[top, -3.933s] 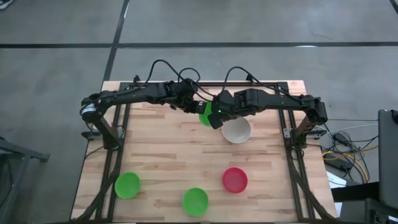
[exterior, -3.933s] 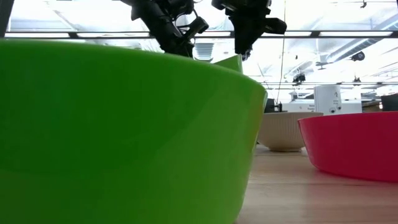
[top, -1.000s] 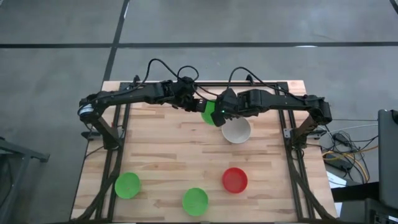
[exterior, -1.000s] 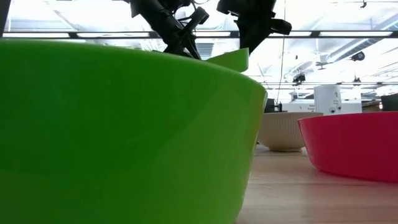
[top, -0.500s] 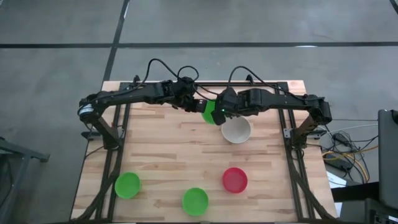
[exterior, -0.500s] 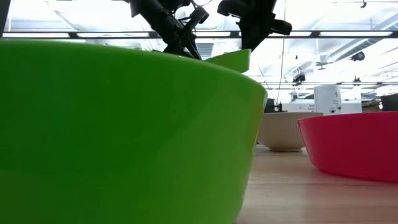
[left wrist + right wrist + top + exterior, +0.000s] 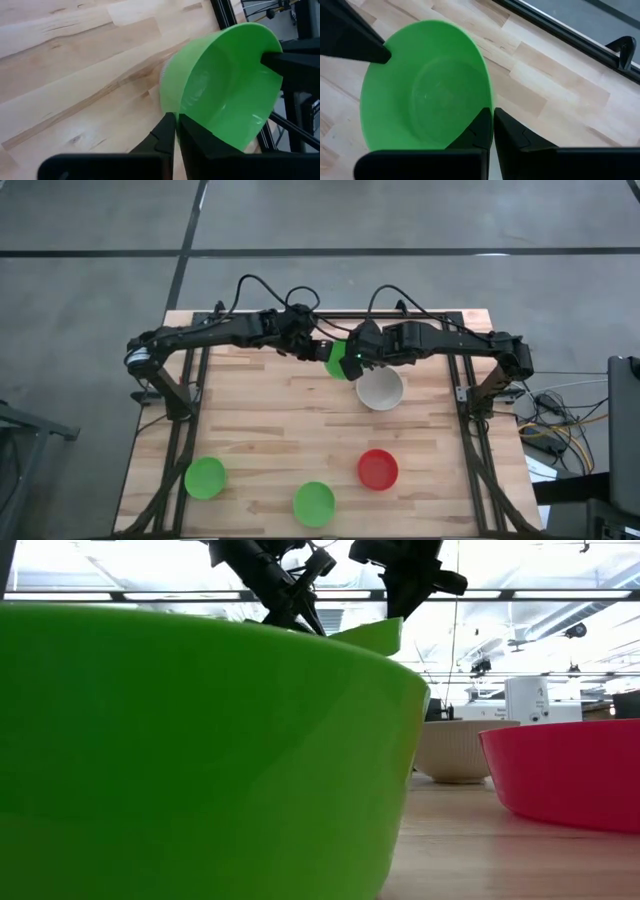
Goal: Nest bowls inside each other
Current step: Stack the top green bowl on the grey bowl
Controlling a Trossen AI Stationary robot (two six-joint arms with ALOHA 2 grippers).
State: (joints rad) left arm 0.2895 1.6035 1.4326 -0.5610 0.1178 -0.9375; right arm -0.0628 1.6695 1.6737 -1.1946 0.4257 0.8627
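Wooden table | right gripper just clamped the green bowl rim | left gripper pinching too, maybe loosening | handover toward white bowl?

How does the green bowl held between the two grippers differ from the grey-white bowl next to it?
The held green bowl is bright green; the grey-white bowl is pale. The green one is lifted and tilted, its rim pinched by the left gripper and the right gripper; the grey-white one sits upright on the table, untouched. Both are small round bowls of like size.
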